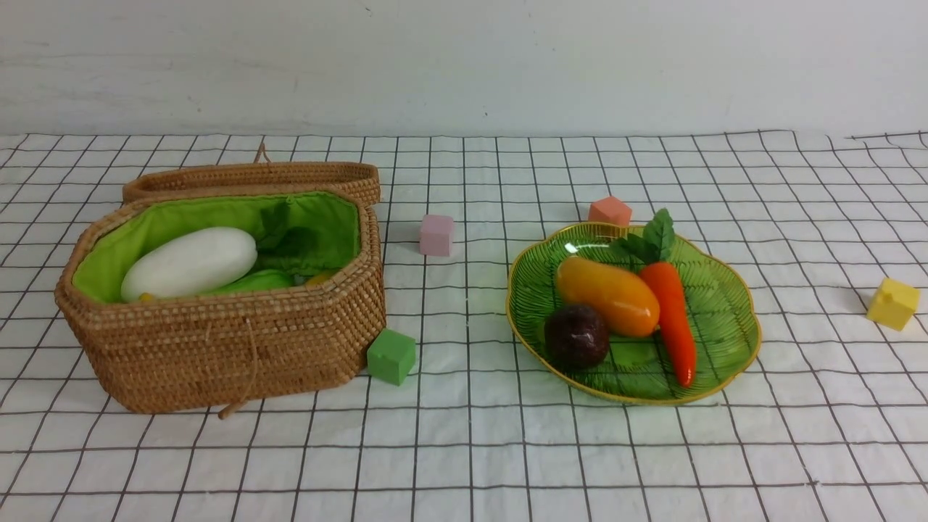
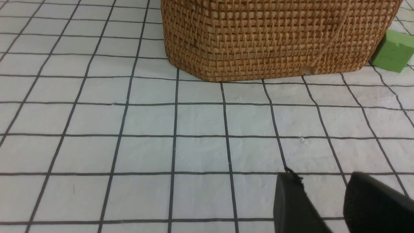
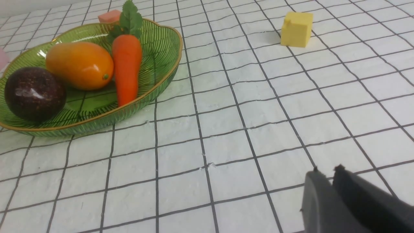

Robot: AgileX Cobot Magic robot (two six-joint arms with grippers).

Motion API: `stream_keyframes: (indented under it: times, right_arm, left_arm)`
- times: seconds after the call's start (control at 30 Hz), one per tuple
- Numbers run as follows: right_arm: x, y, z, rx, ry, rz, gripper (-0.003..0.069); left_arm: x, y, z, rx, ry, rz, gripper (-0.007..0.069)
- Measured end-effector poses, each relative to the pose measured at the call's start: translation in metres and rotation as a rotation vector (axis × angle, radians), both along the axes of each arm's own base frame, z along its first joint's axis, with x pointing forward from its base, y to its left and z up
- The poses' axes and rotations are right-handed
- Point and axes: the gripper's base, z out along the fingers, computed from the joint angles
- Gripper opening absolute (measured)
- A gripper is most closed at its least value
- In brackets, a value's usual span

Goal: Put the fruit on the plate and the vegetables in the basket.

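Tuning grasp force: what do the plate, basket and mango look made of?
Plate: translucent green glass or hard plastic, ribbed, with a thin gold rim.
Basket: woven wicker or rattan, matte brown, lined with bright green cloth.
Mango: glossy moulded plastic by its sharp highlights, probably a toy.

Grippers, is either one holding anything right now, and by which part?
Nothing is held. The left gripper has a gap between its fingers with only cloth behind it, near the basket. The right gripper is nearly closed and empty, away from the plate.

the basket (image 1: 225,341) wall hides most of the cucumber (image 1: 254,281) and a small yellow thing beside it, too little to name. in the left wrist view the basket's top is cut off.
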Motion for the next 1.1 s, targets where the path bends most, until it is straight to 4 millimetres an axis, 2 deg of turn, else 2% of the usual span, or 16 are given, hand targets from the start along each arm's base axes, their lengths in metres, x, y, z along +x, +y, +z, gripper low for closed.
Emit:
stream_keyframes:
  times: [1.1]
  right_arm:
    - [0.0, 0.0, 0.0, 0.0, 0.0, 0.0, 0.0106]
  left_arm:
    - [0.0, 0.0, 0.0, 0.0, 0.0, 0.0, 0.0238]
